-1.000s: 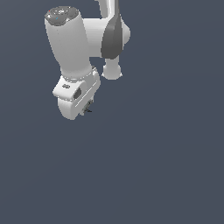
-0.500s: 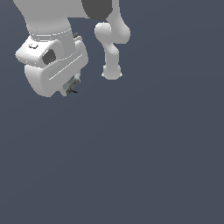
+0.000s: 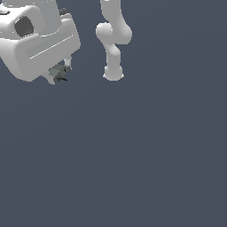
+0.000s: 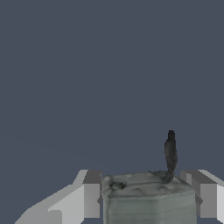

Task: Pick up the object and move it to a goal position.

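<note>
The gripper (image 4: 148, 197) is squeezing the object (image 4: 148, 199) between its two grey fingers (image 4: 89, 197), holding it up off the floor (image 3: 133, 155). The little block could be slipping out if the arm is swinging too fast (it is very small). It is looking bumpy and grey-green, with a thin black stick (image 4: 170, 151) poking up. Farther off, the smooth white arm (image 3: 113, 40) is standing on the flat dark floor.

The desk (image 3: 146, 159) is a plain, flat, dark blue-grey surface filling both views. The only thing resting directly on it is the arm's white base (image 3: 113, 74), standing upright some way off to one side of the raised hand (image 3: 60, 74).
</note>
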Available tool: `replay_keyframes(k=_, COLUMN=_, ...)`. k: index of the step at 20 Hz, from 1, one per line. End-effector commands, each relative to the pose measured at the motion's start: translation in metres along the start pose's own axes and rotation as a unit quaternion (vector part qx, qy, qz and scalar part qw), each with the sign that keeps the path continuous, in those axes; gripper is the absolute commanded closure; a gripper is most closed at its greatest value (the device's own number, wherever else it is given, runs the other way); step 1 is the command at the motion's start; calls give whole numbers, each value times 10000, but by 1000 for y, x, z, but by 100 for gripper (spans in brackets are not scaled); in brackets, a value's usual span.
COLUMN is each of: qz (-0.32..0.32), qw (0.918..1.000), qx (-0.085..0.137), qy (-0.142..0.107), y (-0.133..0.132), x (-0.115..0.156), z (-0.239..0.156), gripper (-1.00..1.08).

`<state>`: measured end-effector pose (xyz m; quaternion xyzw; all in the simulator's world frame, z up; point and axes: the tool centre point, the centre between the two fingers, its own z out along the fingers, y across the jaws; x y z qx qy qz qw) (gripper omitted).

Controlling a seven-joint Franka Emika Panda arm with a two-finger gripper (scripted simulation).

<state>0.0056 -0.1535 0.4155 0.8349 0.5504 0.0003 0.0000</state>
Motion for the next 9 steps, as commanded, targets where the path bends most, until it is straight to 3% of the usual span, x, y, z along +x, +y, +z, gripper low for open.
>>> replay_keyframes(k=1, qz=0, qw=10000, qx=2, qy=-2, y=1, x=-2, z=-7, gripper=108)
replay_keyframes(k=9, qz=0, qw=10000, qx=2, qy=-2, y=3, x=-3, z=-10, gripper=108)
